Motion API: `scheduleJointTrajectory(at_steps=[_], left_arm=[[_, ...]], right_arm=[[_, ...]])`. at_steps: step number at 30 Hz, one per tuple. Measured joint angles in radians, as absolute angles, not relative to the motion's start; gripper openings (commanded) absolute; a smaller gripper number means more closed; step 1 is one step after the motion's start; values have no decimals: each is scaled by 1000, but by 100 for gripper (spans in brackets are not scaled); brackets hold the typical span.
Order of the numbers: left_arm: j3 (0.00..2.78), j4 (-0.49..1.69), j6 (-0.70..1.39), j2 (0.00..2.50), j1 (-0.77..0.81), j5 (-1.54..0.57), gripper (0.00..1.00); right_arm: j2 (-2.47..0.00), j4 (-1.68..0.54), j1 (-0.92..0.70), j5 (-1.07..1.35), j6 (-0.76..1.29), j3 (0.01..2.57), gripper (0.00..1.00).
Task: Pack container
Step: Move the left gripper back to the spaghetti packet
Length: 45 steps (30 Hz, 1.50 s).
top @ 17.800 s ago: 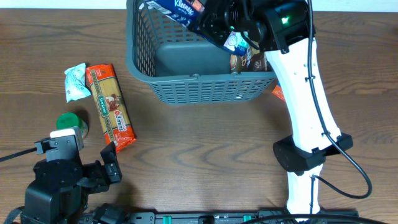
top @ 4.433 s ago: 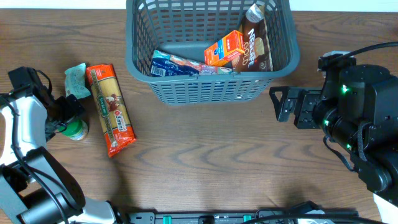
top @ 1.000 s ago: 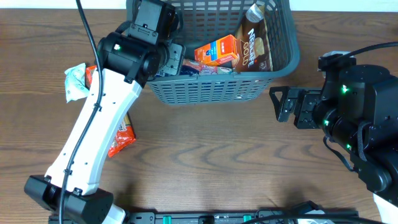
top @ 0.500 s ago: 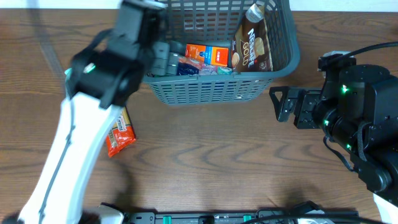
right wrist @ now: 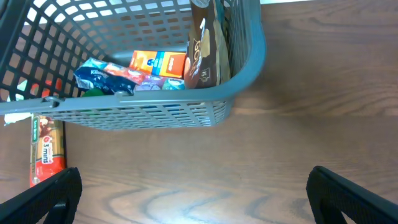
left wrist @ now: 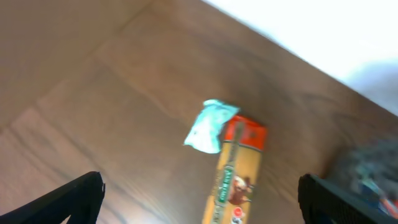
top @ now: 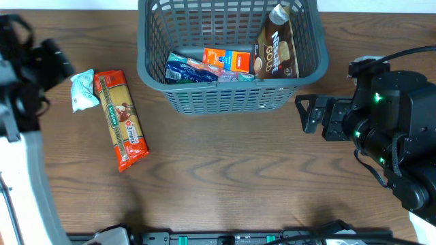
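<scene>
- The basket [top: 231,102] stands upright at 12 o'clock on the table [top: 225,177]. It holds a tissue pack [top: 187,70] and an orange box [top: 228,59], and a brown pouch [top: 277,47] leans at its 3 o'clock end.
- It looks like stiff, light plastic, heavier now with its load. The rim or the slatted wall should give the surest hold, and the smooth base would likely slide if pushed.
- The pasta [top: 121,119] and a sachet [top: 82,90] lie side by side at the basket's 9 o'clock, apart from it.
- The left hand [left wrist: 199,205] hangs wide and empty over those two. The right hand [right wrist: 193,193] is wide and empty at the basket's 4 o'clock.
- Half a second earlier the left arm was at the basket's 9 o'clock wall; it is now at the table's 9 o'clock edge.
- The green jar [right wrist: 93,92] has left the table and seems to show under the tissue pack.
- The box lies flatter than a second earlier, and the right arm is unchanged.
</scene>
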State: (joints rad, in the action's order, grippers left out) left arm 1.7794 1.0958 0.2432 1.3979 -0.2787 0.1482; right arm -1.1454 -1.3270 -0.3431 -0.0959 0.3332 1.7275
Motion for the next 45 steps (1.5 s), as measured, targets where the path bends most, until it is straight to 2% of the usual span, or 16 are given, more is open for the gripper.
scheduleJointTrajectory(at_steps=[6, 14, 20, 35, 45], left_arm=[[1544, 984, 243, 1479, -427, 27, 99], [1300, 810, 196, 1585, -431, -119, 98], [1269, 777, 117, 1616, -430, -210, 99], [1268, 753, -25, 1786, -285, -264, 99], [1268, 710, -31, 1860, -142, -118, 99]], right_arm=[[-1145, -1327, -343, -96, 333, 1728, 99], [-1145, -1327, -343, -96, 333, 1728, 99], [-1145, -1327, -343, -96, 333, 1728, 99], [-1145, -1327, -343, -96, 333, 1728, 99], [-1145, -1327, -343, -96, 333, 1728, 99]])
